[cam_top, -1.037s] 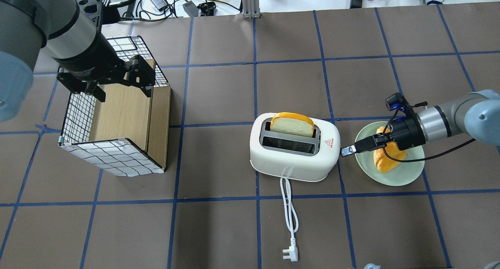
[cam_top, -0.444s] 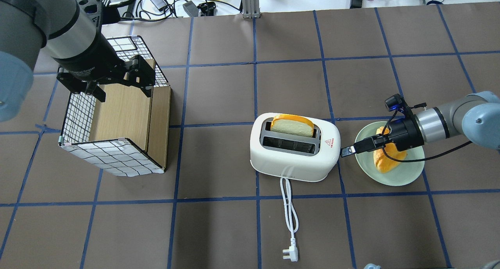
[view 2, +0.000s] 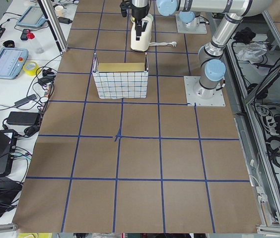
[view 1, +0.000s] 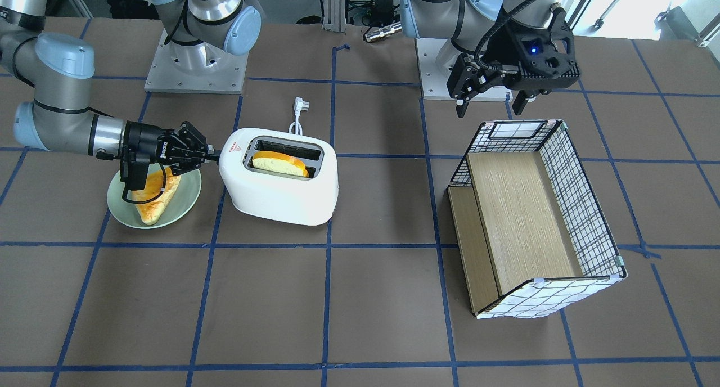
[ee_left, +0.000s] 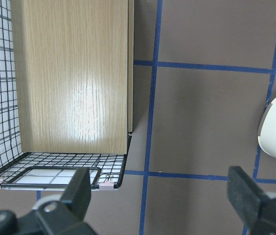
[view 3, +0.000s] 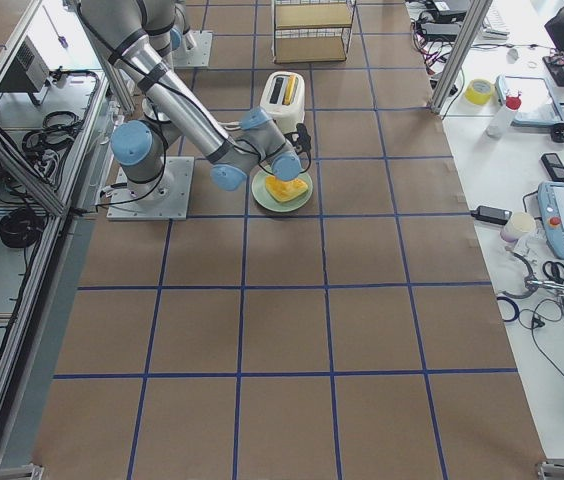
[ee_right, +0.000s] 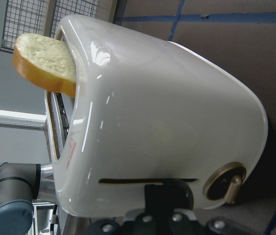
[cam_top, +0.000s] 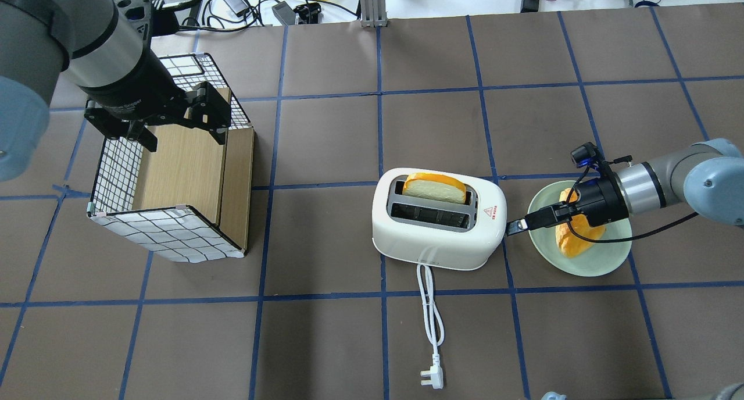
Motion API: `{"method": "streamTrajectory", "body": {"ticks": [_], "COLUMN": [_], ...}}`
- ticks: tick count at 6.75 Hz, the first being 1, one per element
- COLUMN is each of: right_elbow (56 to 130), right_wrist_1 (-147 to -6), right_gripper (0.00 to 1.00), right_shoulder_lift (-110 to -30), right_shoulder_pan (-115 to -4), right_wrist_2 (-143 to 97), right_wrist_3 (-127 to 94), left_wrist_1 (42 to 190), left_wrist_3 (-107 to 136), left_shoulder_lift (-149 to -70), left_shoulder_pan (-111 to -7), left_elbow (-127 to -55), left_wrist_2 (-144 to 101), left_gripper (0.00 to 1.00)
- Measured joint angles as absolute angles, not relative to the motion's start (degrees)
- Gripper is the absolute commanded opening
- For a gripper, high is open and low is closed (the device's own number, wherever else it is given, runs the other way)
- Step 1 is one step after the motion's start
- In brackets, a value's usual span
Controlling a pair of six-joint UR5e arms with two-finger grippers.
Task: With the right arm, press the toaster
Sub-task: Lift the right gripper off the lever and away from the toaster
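My silver right arm (cam_top: 639, 182) reaches low and level over the pale green plate (cam_top: 598, 260), black gripper (cam_top: 514, 227) pinched closed, tip touching the end of the white rounded toaster (cam_top: 433, 243) mid-table; left gripper (cam_top: 183, 132) hangs spread above the checked basket (cam_top: 168, 237).

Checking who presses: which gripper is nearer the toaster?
Right. The right gripper is at the end of the toaster; the left gripper hangs over the basket, well away.
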State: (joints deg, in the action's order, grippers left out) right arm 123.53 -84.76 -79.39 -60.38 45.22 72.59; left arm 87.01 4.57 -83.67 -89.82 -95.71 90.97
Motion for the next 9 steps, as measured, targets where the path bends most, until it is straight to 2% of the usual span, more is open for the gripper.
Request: {"method": "streamTrajectory", "body": {"ticks": [3,6,7,9], "right_elbow": [122.4,116.4,113.0,101.7], "right_wrist_1": [-84.4,-82.6,-82.4,-80.6], "right_gripper": [0.0,0.0,0.01,0.14], "right_shoulder_lift": [-80.7,-84.6,-86.2,-87.3], "right_shoulder_pan": [-60.4,-60.6,-60.9,-62.9], "right_wrist_2": [45.9,50.5,53.8,61.8], "right_wrist_3": [65.1,50.4,45.1,36.8], "left_wrist_1": [87.0,87.0,87.0,87.0], "left_wrist_3": [4.6,4.6,4.6,4.6], "left_shoulder_lift": [-83.7,-83.7,-83.7,-83.7], "left_shoulder_pan": [-89.8,-89.8,-89.8,-89.8], "left_elbow": [-95.7,-95.7,-95.7,-95.7], "left_wrist_2": [91.0,91.0,91.0,91.0], "left_gripper": [1.0,1.0,1.0,1.0]}}
